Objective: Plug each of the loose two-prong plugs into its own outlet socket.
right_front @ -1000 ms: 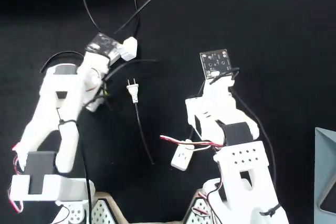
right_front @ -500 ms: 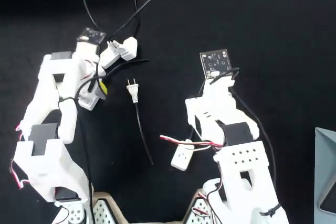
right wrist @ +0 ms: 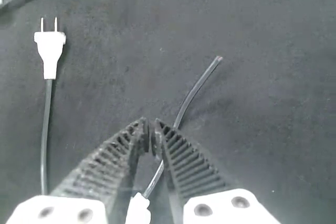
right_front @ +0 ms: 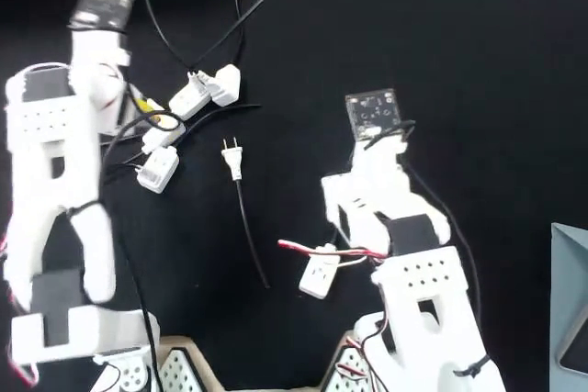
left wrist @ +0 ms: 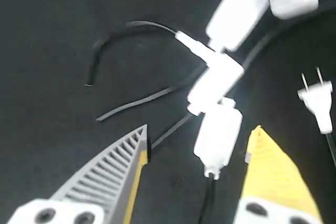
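A loose two-prong plug [right_front: 231,155] lies mid-table, its black cable trailing toward the front; it also shows as plug [left wrist: 316,95] and plug [right wrist: 49,45]. White socket blocks [right_front: 190,95] and joined pieces form a chain beside the left arm. In the left wrist view my left gripper [left wrist: 199,129] is open above that chain, with a white block [left wrist: 218,135] seen between the grey finger and the yellow finger [left wrist: 268,166]. My right gripper [right wrist: 152,127] is shut above a thin black cable [right wrist: 194,90]; a white piece [right wrist: 137,211] sits at the base of its jaws.
Another white socket block [right_front: 319,274] lies at the front beside the right arm. Loose black cable pieces [right_front: 161,29] cross the far left of the black table. A grey object [right_front: 570,300] stands at the right edge.
The left arm has risen and swung back to the left, away from the socket chain, which stays on the table. The right arm has barely moved.
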Controlling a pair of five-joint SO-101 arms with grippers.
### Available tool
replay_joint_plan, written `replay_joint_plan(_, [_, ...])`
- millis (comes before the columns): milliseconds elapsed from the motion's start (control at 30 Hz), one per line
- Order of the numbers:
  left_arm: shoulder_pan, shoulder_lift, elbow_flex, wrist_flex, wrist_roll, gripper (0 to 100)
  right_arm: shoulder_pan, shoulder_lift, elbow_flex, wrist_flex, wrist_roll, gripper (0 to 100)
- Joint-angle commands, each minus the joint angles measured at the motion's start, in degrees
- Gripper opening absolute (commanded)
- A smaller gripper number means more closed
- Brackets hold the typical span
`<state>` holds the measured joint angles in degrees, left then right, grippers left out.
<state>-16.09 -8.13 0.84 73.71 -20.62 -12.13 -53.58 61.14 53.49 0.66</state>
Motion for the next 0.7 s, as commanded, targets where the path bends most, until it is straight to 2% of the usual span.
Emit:
replay_joint_plan(0, [-1.71,-9.05,-1.98,1.32,1.67,30,-1.85,-0.66,-0.31,-0.79,0.44,1.4])
replay_joint_plan(200, [2.33,-21.36,3.38,10.20,1.76,30,-1.93,-0.66,-0.31,-0.70,0.44,1.5])
replay_joint_plan(300, [3.38,-28.04,8.40,12.22,4.84,30,-3.78,-0.48,-0.40,-0.62,0.97,1.5])
replay_joint_plan(433, [2.86,-37.54,16.92,12.04,8.26,30,-7.21,2.86,-3.38,1.93,2.37,1.5])
replay_joint_plan(533, [0.04,-43.87,25.27,11.08,9.85,30,-10.37,8.92,-8.66,5.10,2.02,1.5])
replay_joint_plan(667, [-6.55,-50.81,38.99,3.08,10.90,30,-15.21,17.98,-13.93,5.36,0.79,1.6])
